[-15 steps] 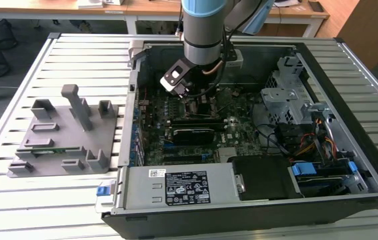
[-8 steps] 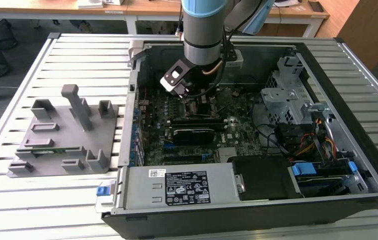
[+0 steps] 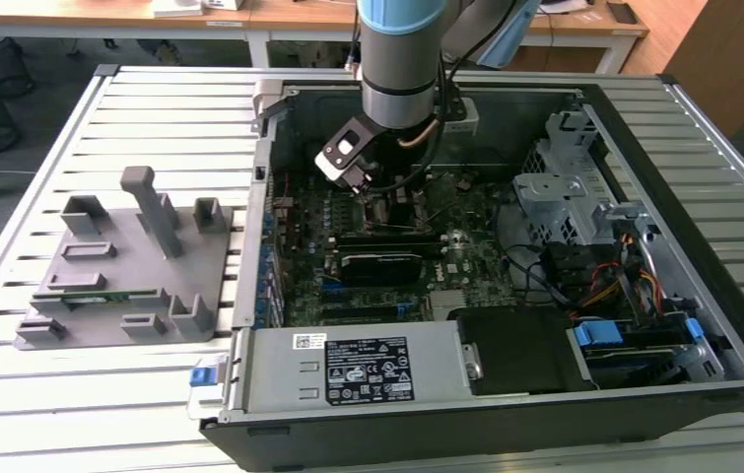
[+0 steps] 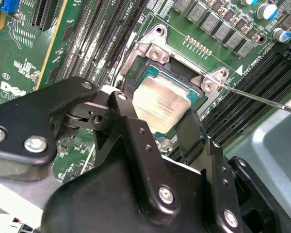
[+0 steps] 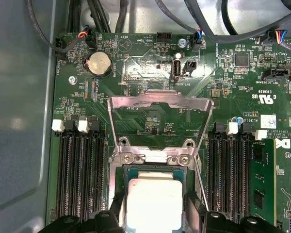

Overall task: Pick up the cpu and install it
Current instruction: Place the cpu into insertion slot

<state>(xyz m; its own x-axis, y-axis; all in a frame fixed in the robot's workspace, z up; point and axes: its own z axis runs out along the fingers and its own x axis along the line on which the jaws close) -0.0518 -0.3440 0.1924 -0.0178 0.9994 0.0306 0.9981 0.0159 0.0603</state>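
- Now: the gripper (image 4: 155,116) has its two fingers (image 4: 122,104) open on either side of the cpu (image 4: 162,102). One chip, lying flat, not gripped.
- The cpu sits directly over the socket (image 4: 153,51). Fully seated or just resting there, cannot tell.
- One load plate (image 5: 160,102) stands flipped up at the socket's hinge edge, leaving the opening free. One thin lever (image 4: 262,99) juts out beside the socket.
- Two screws (image 5: 128,158) along that hinge edge.
- Memory slots (image 5: 80,170) flank the socket on both sides; four white latch tabs (image 5: 58,125) counted.
- One coin cell (image 5: 99,63) beyond the load plate, apart from the socket.
- The arm (image 3: 398,59) reaches down into the open case (image 3: 687,108), over the socket.
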